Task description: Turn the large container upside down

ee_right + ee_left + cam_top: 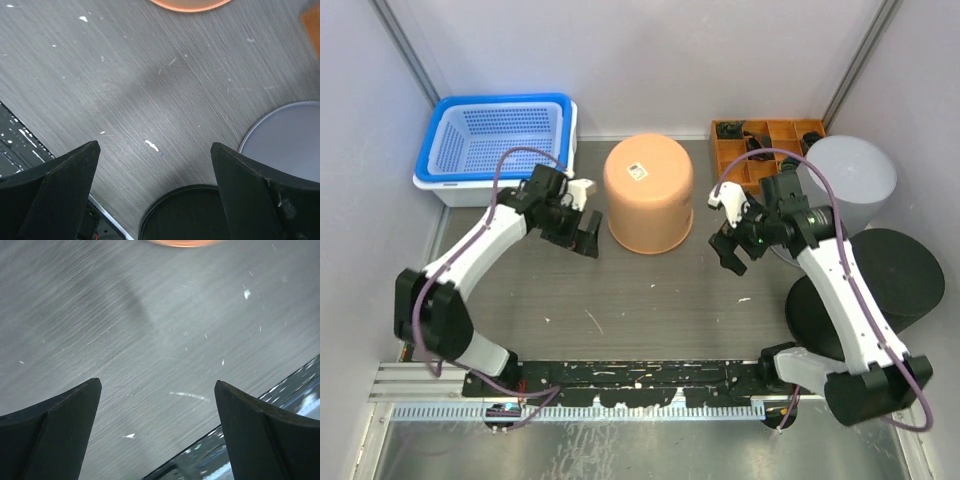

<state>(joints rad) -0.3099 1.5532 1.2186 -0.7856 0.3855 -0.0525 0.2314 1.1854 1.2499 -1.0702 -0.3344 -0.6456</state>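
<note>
The large orange container (649, 194) stands on the grey table with its flat base up, a white label on top. My left gripper (582, 233) is open and empty, just left of the container and apart from it. My right gripper (728, 243) is open and empty, just right of the container and apart from it. In the left wrist view only a sliver of the orange rim (182, 242) shows at the top edge. In the right wrist view the orange rim (190, 5) shows at the top edge, beyond the open fingers.
A blue basket in a white tray (498, 143) stands at the back left. An orange compartment tray (760, 145) sits at the back right. A grey cylinder (848, 190) and a black cylinder (888, 280) stand at the right, also in the right wrist view (287, 142), (190, 215).
</note>
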